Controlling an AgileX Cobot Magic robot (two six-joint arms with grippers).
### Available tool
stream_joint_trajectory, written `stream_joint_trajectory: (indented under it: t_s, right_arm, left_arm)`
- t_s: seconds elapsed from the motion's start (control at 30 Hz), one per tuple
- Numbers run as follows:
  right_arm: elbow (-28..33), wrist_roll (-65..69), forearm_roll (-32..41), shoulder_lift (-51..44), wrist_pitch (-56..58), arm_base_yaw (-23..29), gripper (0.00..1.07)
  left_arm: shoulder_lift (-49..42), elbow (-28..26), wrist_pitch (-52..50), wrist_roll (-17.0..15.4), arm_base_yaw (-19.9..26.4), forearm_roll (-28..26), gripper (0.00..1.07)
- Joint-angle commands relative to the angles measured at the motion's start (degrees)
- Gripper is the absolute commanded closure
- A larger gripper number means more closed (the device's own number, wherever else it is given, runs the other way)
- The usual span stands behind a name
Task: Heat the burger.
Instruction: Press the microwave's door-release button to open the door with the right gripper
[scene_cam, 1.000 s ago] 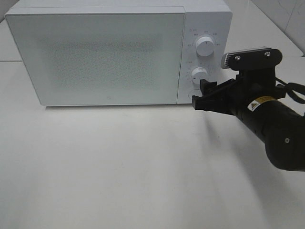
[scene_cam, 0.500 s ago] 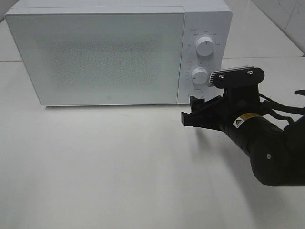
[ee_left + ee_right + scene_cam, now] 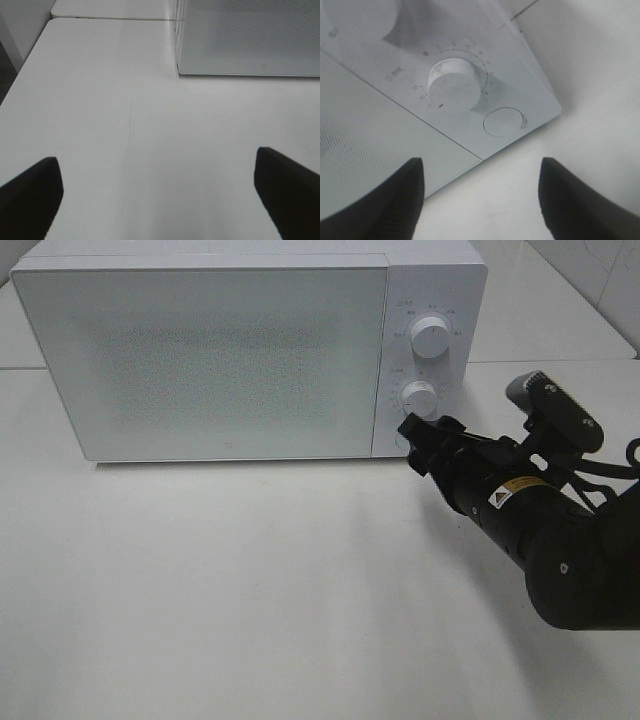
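**Right pincer rolled over and lined up on the lower dial**

A second earlier our right pincer [image 3: 420, 430] sat level by the round button [image 3: 503, 121]. Since then it had dipped back, rolled onto its side and nosed up to the lower dial [image 3: 419, 397] of the microwave [image 3: 230, 360], jaws a bit narrower but still apart, nothing in them. We reckoned dial-turning came next. The burger wasn't visible anywhere, presumably behind the shut door, though we couldn't tell. The left pincer [image 3: 155, 155] hung wide and empty over the counter [image 3: 250, 590]. Nothing blocked the dial.
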Motion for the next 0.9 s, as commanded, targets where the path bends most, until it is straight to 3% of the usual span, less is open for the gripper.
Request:
stream_joint_trajectory:
  t_s: [0.03, 0.07, 0.1, 0.13, 0.2, 0.23, 0.37, 0.4, 0.9]
  right_arm:
    - [0.2, 13.4, -0.2, -0.3, -0.6, 0.2, 0.56]
    - [0.2, 18.0, -0.2, -0.3, -0.6, 0.2, 0.63]
    - [0.2, 18.0, -0.2, -0.3, -0.6, 0.2, 0.63]
    - [0.2, 22.3, -0.1, -0.3, -0.6, 0.2, 0.73]
    - [0.2, 24.2, 0.0, -0.3, -0.6, 0.2, 0.77]
    - [0.2, 27.9, 1.1, -0.3, -0.6, 0.2, 0.87]
    - [0.2, 32.2, 3.3, -0.3, -0.4, 0.2, 0.99]
    - [-0.2, 33.7, 4.8, -0.2, -0.2, 0.2, 1.07]
    - [-7.0, 36.0, 6.1, 8.1, 0.0, 0.0, 1.07]
  left_arm:
    - [-1.1, 0.2, -0.7, -0.1, 0.2, 0.2, 0.1]
    - [-1.1, 0.2, -0.7, -0.1, 0.2, 0.2, 0.1]
    - [-1.1, 0.2, -0.7, -0.1, 0.2, 0.2, 0.1]
    - [-1.1, 0.2, -0.7, -0.1, 0.2, 0.2, 0.1]
    - [-1.1, 0.2, -0.7, -0.1, 0.2, 0.2, 0.1]
    - [-1.1, 0.2, -0.7, -0.1, 0.2, 0.2, 0.1]
    - [-1.1, 0.2, -0.7, -0.1, 0.2, 0.2, 0.1]
    - [-1.1, 0.2, -0.7, -0.1, 0.2, 0.2, 0.1]
    - [-1.1, 0.2, -0.7, -0.1, 0.2, 0.2, 0.1]
